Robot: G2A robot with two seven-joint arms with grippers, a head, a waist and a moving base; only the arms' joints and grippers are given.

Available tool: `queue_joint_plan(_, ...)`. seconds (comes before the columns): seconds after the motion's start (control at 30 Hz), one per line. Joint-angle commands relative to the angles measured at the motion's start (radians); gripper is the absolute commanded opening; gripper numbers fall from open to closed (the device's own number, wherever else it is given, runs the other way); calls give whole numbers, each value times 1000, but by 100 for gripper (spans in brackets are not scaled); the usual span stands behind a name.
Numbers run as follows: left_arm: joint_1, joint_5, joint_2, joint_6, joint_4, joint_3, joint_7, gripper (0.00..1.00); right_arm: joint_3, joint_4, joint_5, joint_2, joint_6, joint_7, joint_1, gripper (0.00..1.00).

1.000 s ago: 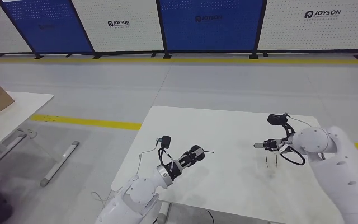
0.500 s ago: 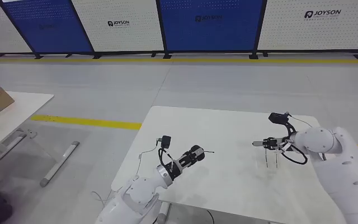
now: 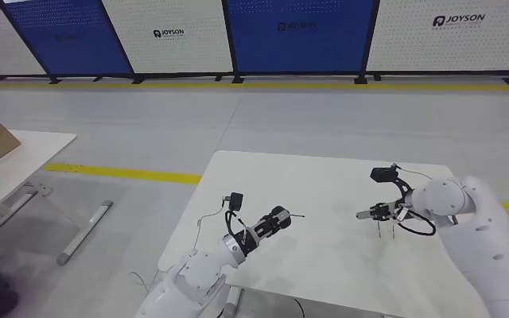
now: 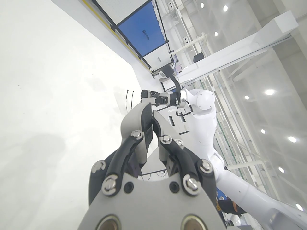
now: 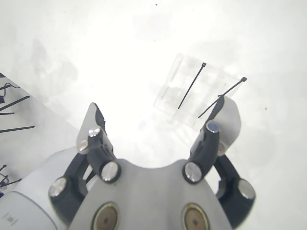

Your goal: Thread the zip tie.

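I'm judging this as the pickup stage, with no threading begun. My left gripper (image 3: pixel 283 215) is sitting over the near left part of the plain white table (image 3: pixel 318 179). Its fingers are pressed together on what I'm taking to be a thin black plastic zip tie (image 3: pixel 297 215). That held tie is lying with its long axis left to right, its free end pointing right toward the other arm.

My right gripper (image 5: pixel 158 102) is hovering over the right side of the table with its fingers spread wide and nothing between them. Below it I'm seeing a clear flat plastic plate (image 5: pixel 168 92) carrying a first loose black zip tie (image 5: pixel 191 86) and a second loose black zip tie (image 5: pixel 232 89). The two are lying roughly parallel, running near to far on the table. Their square heads are at the ends away from my fingers. The second one's tail is passing just beside one fingertip.

Next I'm expecting to lower the right gripper, centre one loose tie between the fingers, and close across its thin strap. The strap is lying flat on the plate, so I'm anticipating a low, careful pinch.
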Motion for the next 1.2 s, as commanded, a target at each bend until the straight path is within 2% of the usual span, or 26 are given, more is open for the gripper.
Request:
queue_joint_plan(0.0, 0, 0, 0, 0, 0, 0, 0, 0, -10, -11, -14, -2, 59, 9, 4, 100)
queue_joint_plan(0.03, 0, 0, 0, 0, 0, 0, 0, 0, -14, -11, -25, -3, 84, 11, 8, 100)
queue_joint_plan(0.07, 0, 0, 0, 0, 0, 0, 0, 0, -17, -11, -35, -5, 121, 9, 11, 87)
queue_joint_plan(0.1, 0, 0, 0, 0, 0, 0, 0, 0, -23, -12, -41, -7, 138, 9, 14, 49)
queue_joint_plan(0.13, 0, 0, 0, 0, 0, 0, 0, 0, -25, -10, -44, -8, 156, 8, 16, 44)
queue_joint_plan(0.47, 0, 0, 0, 0, 0, 0, 0, 0, -73, 61, -83, -24, 239, 12, 48, 33)
queue_joint_plan(0.6, 0, 0, 0, 0, 0, 0, 0, 0, -87, 95, -75, -32, 235, 12, 60, 34)
queue_joint_plan(0.73, 0, 0, 0, 0, 0, 0, 0, 0, -96, 125, -72, -38, 238, 13, 71, 29)
queue_joint_plan(0.83, 0, 0, 0, 0, 0, 0, 0, 0, -107, 149, -75, -43, 250, 13, 80, 29)
queue_joint_plan(0.97, 0, 0, 0, 0, 0, 0, 0, 0, -137, 189, -91, -57, 276, 8, 102, 25)
queue_joint_plan(1.17, 0, 0, 0, 0, 0, 0, 0, 0, -177, 257, -86, -83, 284, -8, 139, 26)
